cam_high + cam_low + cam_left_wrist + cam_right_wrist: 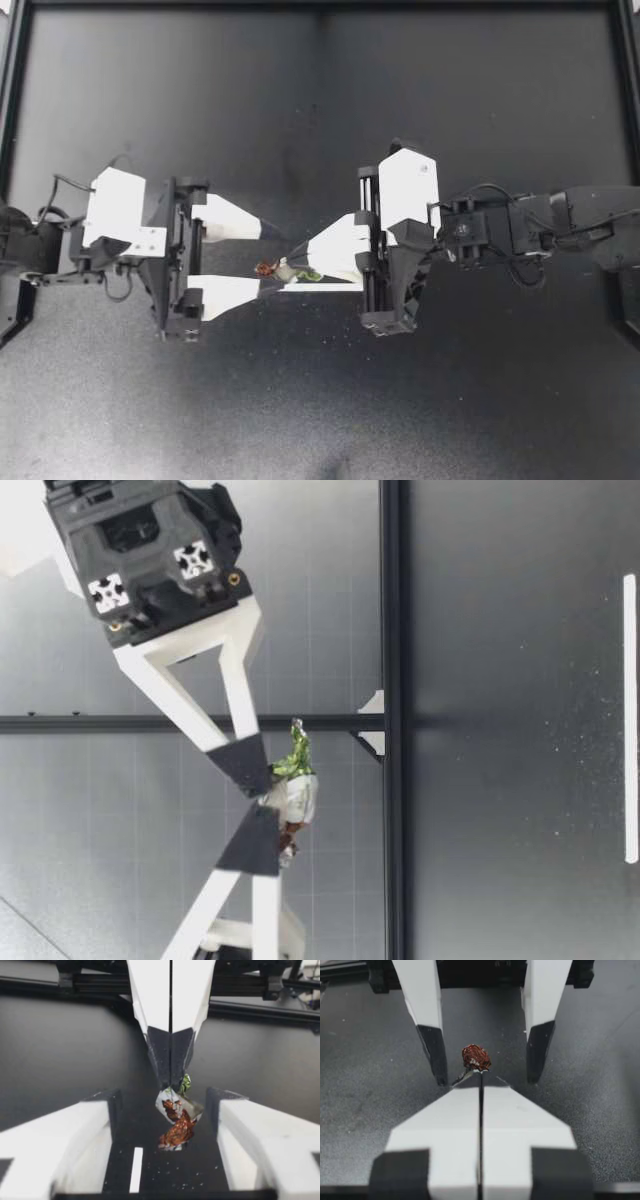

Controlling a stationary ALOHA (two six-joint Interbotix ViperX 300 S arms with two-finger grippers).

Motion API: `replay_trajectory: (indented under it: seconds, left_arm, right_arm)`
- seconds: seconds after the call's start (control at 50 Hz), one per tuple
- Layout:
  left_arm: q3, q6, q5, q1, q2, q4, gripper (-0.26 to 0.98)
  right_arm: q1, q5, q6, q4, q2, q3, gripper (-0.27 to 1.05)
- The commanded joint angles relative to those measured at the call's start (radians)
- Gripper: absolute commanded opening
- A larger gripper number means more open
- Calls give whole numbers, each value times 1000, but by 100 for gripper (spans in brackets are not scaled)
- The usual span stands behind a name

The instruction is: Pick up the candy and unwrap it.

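My right gripper (pixel 292 266) is shut on the green and silver wrapper end (pixel 303 273) of the candy (pixel 268 268) and holds it above the table. The reddish-brown candy (pixel 176 1131) sticks out of the torn wrapper (pixel 186 1106) and hangs under the right gripper's (pixel 171 1081) tip. My left gripper (pixel 271 262) is open, with one finger on each side of the candy and neither touching it. In the right wrist view the candy (pixel 476 1057) sits just past my shut right gripper (pixel 481 1076), between the left gripper's dark fingertips (pixel 434 1055). The low view shows the candy (pixel 297 802) well above the table.
The black table (pixel 320 90) stretches around both arms, with a raised dark rim (pixel 320 5) at the far edge. A white strip (pixel 135 1169) lies on the surface under the right gripper. Fine pale specks dot the mat near the grippers.
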Motion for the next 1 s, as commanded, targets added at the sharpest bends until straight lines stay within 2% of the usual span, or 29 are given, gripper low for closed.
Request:
replay_trajectory:
  seconds: [0.0,0.32,0.64,0.84,0.98]
  left_arm:
    - [-18,8,-5,8,-2,-8,55]
    - [14,3,-5,81,11,-35,51]
    - [32,0,-5,77,14,-28,49]
    - [11,-8,-5,18,3,66,51]
    - [3,-6,-5,15,9,66,53]
  right_arm:
    - [11,-5,2,2,-25,-28,-19]
    - [52,-5,9,3,-54,-28,-19]
    - [-6,-5,5,5,-57,3,-19]
    - [-31,-5,3,5,-46,6,-19]
    - [-35,-5,5,5,-34,2,-19]
